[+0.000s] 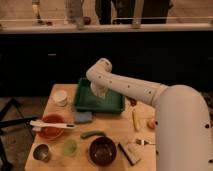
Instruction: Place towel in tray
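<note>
The robot's white gripper (99, 92) hangs over the green plastic tray (86, 101) at the far side of the wooden table (112, 122), with the pale towel (100, 93) bunched under it. I cannot tell if it grips the towel. It should go low, then let go gently inside the tray's walls.

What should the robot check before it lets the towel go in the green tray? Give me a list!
1. Gripper is over the green tray: ok.
2. The pale towel hangs at the gripper, above the tray's middle: ok.
3. Towel already resting on the tray floor: cannot tell, the arm hides its lower end.
4. Tray sits flat on the wooden table, fully on it: ok.
5. Tray floor free of other things: ok in the parts that show.
6. White cup and blue sponge lie outside the tray, out of the way: ok.
</note>
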Action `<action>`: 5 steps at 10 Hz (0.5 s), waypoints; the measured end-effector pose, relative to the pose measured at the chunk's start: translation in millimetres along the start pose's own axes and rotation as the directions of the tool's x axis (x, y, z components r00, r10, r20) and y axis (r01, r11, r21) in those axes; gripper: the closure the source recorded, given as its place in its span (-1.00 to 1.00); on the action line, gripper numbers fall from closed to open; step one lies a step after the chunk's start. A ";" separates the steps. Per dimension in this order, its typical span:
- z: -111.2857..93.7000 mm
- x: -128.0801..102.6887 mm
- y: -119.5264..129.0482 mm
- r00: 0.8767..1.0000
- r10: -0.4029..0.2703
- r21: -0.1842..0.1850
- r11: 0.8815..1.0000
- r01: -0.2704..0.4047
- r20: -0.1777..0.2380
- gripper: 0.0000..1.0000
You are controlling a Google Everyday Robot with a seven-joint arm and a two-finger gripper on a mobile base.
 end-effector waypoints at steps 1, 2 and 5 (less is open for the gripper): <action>12.0 3.3 8.0 1.000 0.017 -0.015 1.000 -0.017 0.015 1.00; 20.1 5.4 11.7 0.999 0.027 -0.023 0.999 -0.027 0.024 1.00; 41.4 15.4 25.8 0.995 0.070 -0.056 0.996 -0.066 0.065 1.00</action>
